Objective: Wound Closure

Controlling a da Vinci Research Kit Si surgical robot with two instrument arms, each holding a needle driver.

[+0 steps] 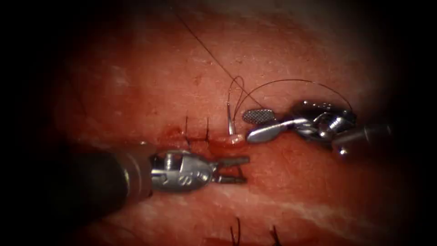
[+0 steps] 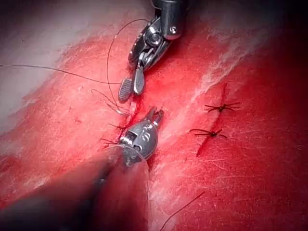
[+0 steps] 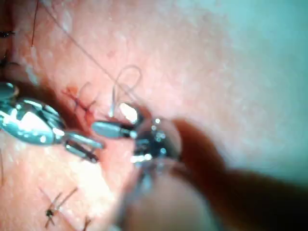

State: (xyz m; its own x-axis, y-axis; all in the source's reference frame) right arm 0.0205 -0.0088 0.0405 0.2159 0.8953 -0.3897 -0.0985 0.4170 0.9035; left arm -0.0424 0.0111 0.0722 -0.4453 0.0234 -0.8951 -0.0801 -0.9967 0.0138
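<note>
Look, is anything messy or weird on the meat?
Nothing looks broken. The needle stands upright in the tissue just above the cut, and neither tool holds it. The left tool and the right tool both have open jaws. Thread loops loosely above.

The left arm's dark shaft enters from the lower left of the endoscope view and ends in a silver metal wristed hand (image 1: 231,170). Its two slim jaws point right, lie almost level and stand slightly apart with the needle's tip between them. The right arm's silver metal wristed hand (image 1: 260,124) comes in from the right, its wrist bent so the jaws point left. These jaws are spread wide, one showing its cross-hatched gripping face, and hold nothing.
</note>
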